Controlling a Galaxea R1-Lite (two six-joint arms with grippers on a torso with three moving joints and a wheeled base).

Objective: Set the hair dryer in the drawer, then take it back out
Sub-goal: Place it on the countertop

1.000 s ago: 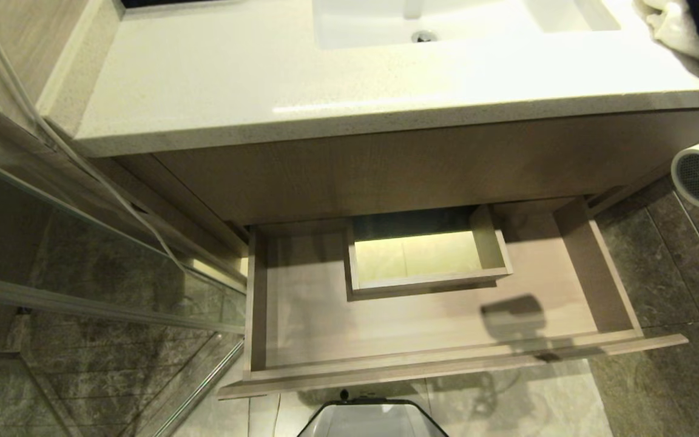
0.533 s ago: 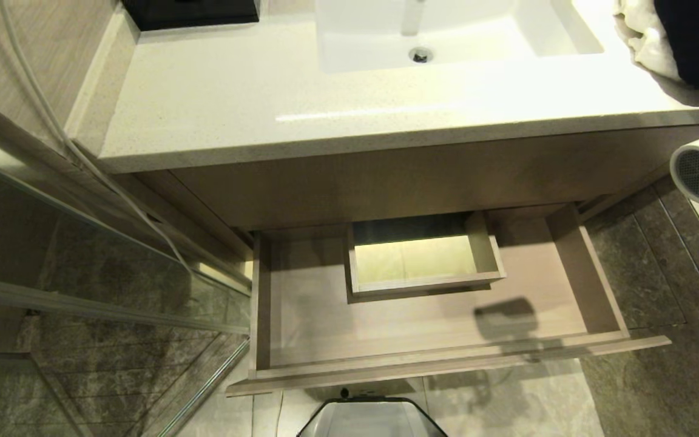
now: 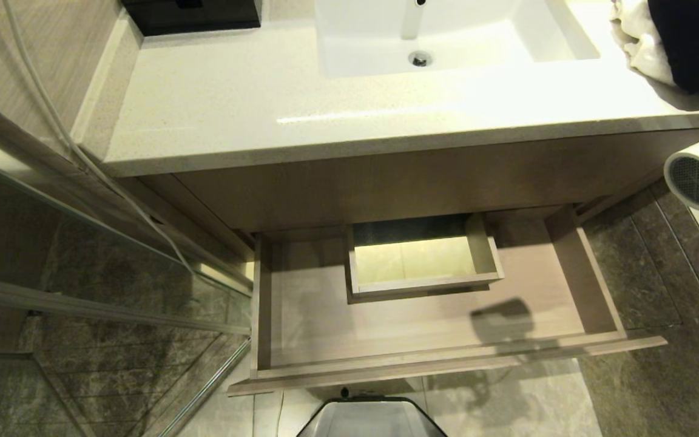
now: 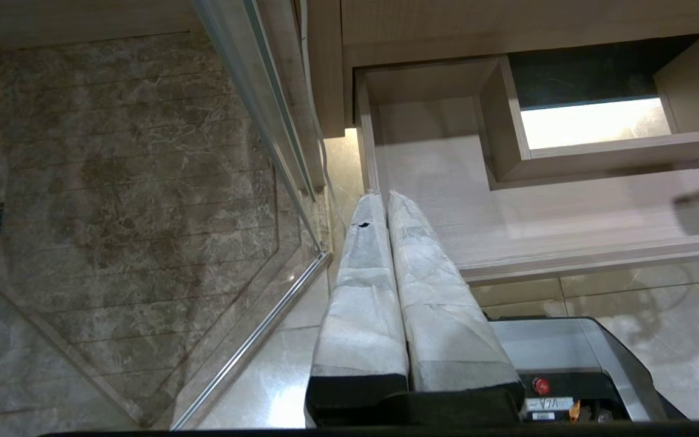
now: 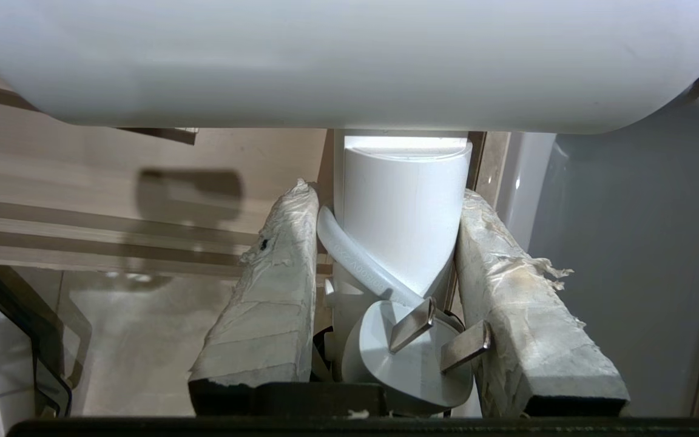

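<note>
One open drawer (image 3: 301, 328) under pale countertop (image 3: 234, 103); right gripper (image 5: 386, 243) clamping hair dryer (image 3: 698, 176), seemingly over dark tiles (image 3: 659, 261); left gripper (image 4: 386, 200) closed.

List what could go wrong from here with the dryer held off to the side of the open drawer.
1. The right gripper holds the hair dryer by its handle only, with the plug wedged between the jaws; the heavy barrel might twist the grip.
2. The dryer hangs beyond the drawer over floor tile; a slip would likely miss it.
3. On the way in, the barrel might clip the drawer's right wall.
</note>
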